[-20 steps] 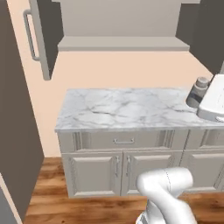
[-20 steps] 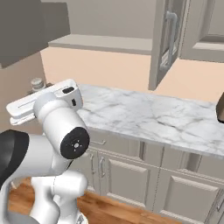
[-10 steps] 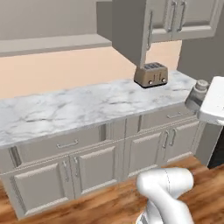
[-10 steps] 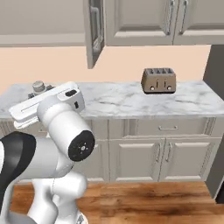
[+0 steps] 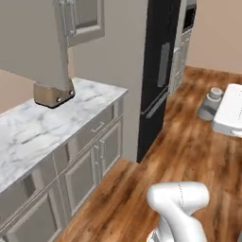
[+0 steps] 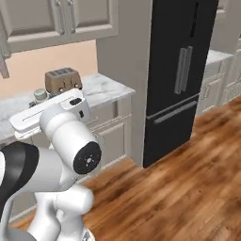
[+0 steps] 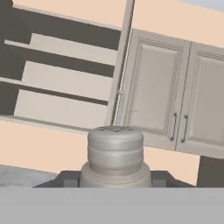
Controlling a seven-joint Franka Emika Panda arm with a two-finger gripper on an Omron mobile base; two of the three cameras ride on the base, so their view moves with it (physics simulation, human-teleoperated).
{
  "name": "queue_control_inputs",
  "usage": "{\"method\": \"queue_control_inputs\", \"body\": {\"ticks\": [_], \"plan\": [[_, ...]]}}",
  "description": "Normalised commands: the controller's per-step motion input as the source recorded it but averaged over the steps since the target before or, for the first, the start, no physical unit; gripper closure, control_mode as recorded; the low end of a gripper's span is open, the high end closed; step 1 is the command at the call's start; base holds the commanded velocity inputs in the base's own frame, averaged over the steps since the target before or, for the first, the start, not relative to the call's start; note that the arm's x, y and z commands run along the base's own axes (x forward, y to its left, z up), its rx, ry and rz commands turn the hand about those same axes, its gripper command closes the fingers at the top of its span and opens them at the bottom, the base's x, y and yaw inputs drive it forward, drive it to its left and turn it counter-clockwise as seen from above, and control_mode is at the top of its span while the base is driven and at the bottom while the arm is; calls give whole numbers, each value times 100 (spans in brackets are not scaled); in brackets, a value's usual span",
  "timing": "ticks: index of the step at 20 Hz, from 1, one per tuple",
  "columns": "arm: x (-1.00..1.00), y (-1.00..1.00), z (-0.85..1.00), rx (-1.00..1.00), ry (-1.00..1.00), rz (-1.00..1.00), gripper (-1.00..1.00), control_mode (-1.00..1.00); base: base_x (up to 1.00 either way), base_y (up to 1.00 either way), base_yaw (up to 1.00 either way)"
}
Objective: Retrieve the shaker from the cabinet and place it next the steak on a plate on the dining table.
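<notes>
**Shaker held at the hand, open floor beside the marble counter**

Open room: the wooden floor (image 5: 189, 137) runs clear from the lower cupboard fronts to the far wall. In the right base view the same floor (image 6: 197, 179) lies open to the right of the arm. The marble counter (image 5: 42, 127) ends at a square corner just beside a pale grey wall panel, and the black refrigerator (image 6: 181, 70) stands just past that panel.

Task's thing: the shaker (image 7: 115, 157) sits at the bottom of the hand view, between the fingers (image 7: 70, 179), which pinch its base from both sides. In that view its long axis runs up the picture, with the perforated cap at the top. In the left base view the shaker (image 5: 211, 104) shows at the right edge, against the white hand, cap uppermost. In the right base view only its cap (image 6: 40, 94) shows above the hand.

Surroundings: a toaster (image 6: 62, 80) stands on the counter near the back wall, well apart from the arm. Pale panelled wall cupboard doors (image 7: 175, 100) face the hand camera, with open shelving (image 7: 61, 87) beside them. Nothing stands on the floor near the arm.
</notes>
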Motion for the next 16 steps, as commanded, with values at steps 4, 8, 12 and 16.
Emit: {"method": "queue_control_inputs", "body": {"ticks": [4, 8, 12, 16], "plan": [[0, 0, 0, 0, 0, 0, 100, 100, 0, 0, -100], [0, 0, 0, 0, 0, 0, 100, 100, 0, 0, -100], [0, 0, 0, 0, 0, 0, 100, 100, 0, 0, -100], [0, 0, 0, 0, 0, 0, 100, 100, 66, 37, -64]]}}
